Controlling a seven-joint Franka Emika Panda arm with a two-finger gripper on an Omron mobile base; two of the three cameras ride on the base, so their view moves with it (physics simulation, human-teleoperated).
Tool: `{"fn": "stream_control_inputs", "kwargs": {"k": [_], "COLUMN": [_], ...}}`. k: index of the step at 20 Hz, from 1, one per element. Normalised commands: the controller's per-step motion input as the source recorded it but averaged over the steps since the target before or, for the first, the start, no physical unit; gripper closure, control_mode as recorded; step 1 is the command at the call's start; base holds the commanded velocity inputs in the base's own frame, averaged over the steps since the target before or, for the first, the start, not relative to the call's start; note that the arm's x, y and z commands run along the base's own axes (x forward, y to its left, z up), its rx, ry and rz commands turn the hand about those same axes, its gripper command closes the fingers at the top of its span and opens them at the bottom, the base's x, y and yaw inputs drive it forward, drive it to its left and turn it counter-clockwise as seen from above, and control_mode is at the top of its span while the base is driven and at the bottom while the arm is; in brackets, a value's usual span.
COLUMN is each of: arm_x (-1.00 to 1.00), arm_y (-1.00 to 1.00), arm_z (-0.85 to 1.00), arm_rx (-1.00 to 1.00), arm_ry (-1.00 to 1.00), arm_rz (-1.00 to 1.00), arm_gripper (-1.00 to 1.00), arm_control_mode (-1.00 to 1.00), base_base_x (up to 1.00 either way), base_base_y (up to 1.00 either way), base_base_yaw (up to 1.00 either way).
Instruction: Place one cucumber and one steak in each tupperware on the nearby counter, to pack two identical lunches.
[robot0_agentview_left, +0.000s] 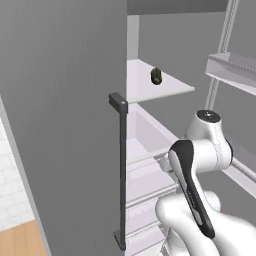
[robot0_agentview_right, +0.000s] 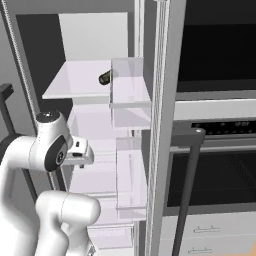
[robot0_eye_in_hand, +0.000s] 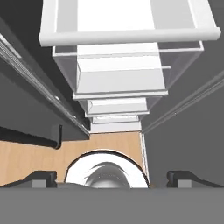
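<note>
I'm looking into the open fridge: one cucumber (robot0_agentview_left: 156, 76) is lying on the upper glass shelf (robot0_agentview_left: 170, 90), its long axis pointing roughly front to back. My pincer (robot0_eye_in_hand: 112, 177) is hanging empty with fingers spread wide, pointing down at the drawers. The cucumber is sitting well above it, toward twelve o'clock, so I'm judging a lift and re-aim comes next.
</note>
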Motion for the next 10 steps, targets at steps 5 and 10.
{"fn": "stream_control_inputs", "kwargs": {"k": [5, 10], "arm_x": [0.0, 0.0], "arm_y": [0.11, 0.0], "arm_z": [1.0, 1.0], "arm_rx": [0.0, 0.05], "arm_ry": [-0.41, -0.43], "arm_rz": [-0.33, -0.31], "arm_gripper": [-1.0, -1.0], "arm_control_mode": [-1.0, -1.0], "base_base_x": [0.0, 0.0], "base_base_y": [0.0, 0.0], "base_base_yaw": [0.0, 0.0]}}
